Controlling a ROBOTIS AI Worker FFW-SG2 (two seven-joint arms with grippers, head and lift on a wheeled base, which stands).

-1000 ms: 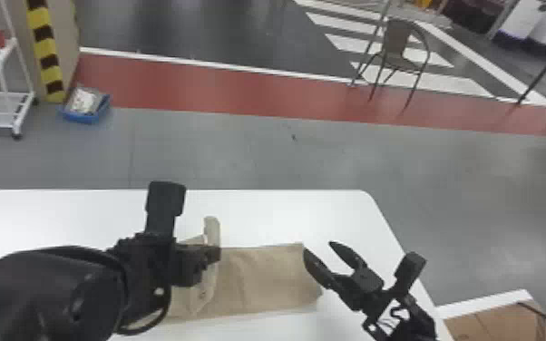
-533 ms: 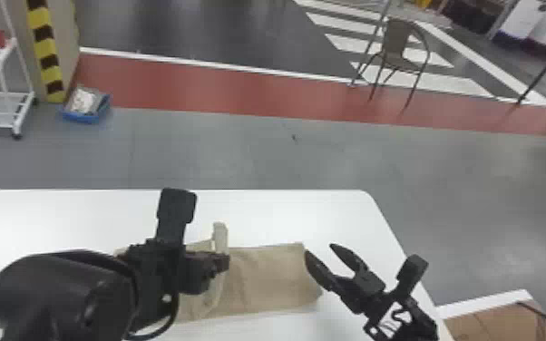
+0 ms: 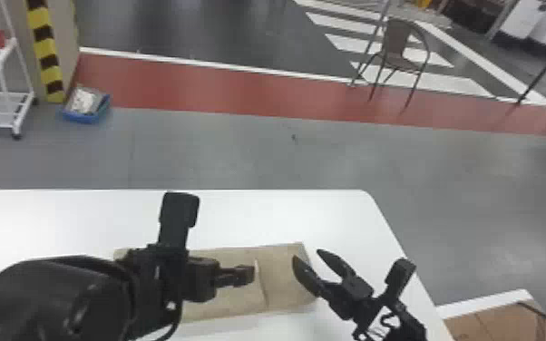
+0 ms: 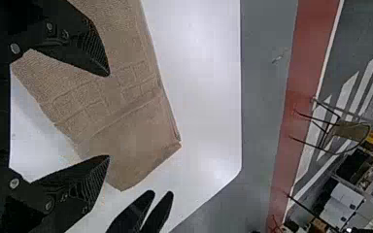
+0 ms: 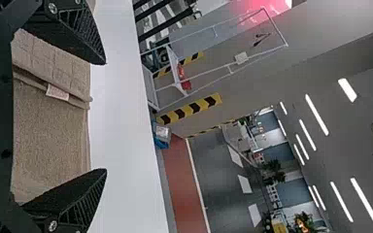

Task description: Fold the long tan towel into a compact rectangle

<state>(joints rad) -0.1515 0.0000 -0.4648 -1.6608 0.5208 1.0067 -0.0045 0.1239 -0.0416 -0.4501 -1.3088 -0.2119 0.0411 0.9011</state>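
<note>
Fingers spread, the right gripper (image 3: pixel 308 256) hangs beside the right end of the tan towel (image 3: pixel 288 281) in our head view, while the left gripper (image 3: pixel 246 275) sits over the cloth's middle. From this side-on angle we cannot fairly judge the left one's spread. The towel lies folded across a white table (image 3: pixel 81 217), a crosswise edge of cloth short of its right end; past the table we see a metal-legged chair (image 3: pixel 397 52) and a blue bin (image 3: pixel 87 117) on the floor.

Our left wrist view shows the left gripper (image 4: pixel 108 116) released, both fingers well apart above the towel and nothing clasped between them. Raised squares band the fabric, and the right gripper's two dark tips are near the cloth's end.

Our right wrist view finds the right gripper (image 5: pixel 105 117) parted wide and empty, with layered towel beneath and a pale label (image 5: pixel 57 92) along one of its edges
</note>
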